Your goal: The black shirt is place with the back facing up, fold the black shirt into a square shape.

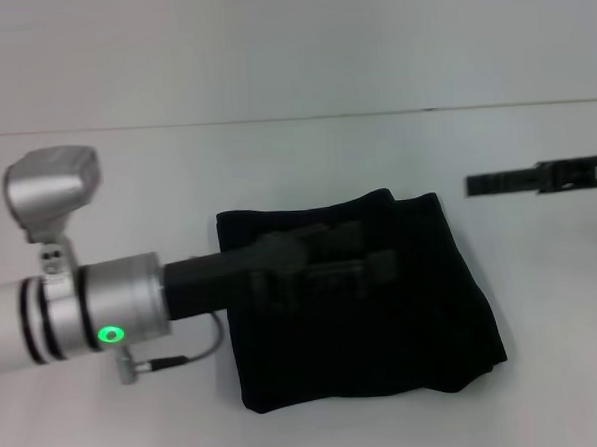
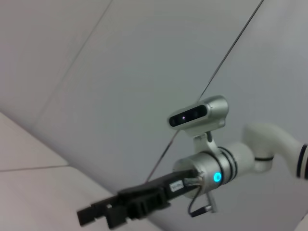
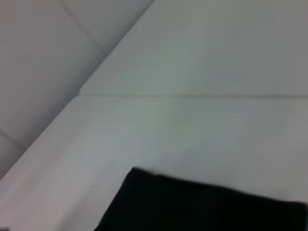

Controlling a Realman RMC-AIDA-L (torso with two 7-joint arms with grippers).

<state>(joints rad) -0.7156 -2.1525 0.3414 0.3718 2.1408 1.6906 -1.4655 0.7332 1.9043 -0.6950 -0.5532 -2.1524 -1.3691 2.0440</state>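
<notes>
The black shirt (image 1: 365, 340) lies folded into a rough square on the white table, with no lettering showing. One corner of it also shows in the right wrist view (image 3: 202, 207). My left gripper (image 1: 375, 257) reaches in from the left and hovers over the shirt's upper middle, black against the black fabric. My right gripper (image 1: 474, 185) is held off the shirt, to the right of its far right corner. It also shows in the left wrist view (image 2: 91, 215), with its silver wrist and camera behind it.
The white table (image 1: 305, 153) spreads around the shirt on all sides. The table top carries on beyond a thin seam behind the shirt. My left arm's silver wrist and camera (image 1: 61, 286) stand over the table's left part.
</notes>
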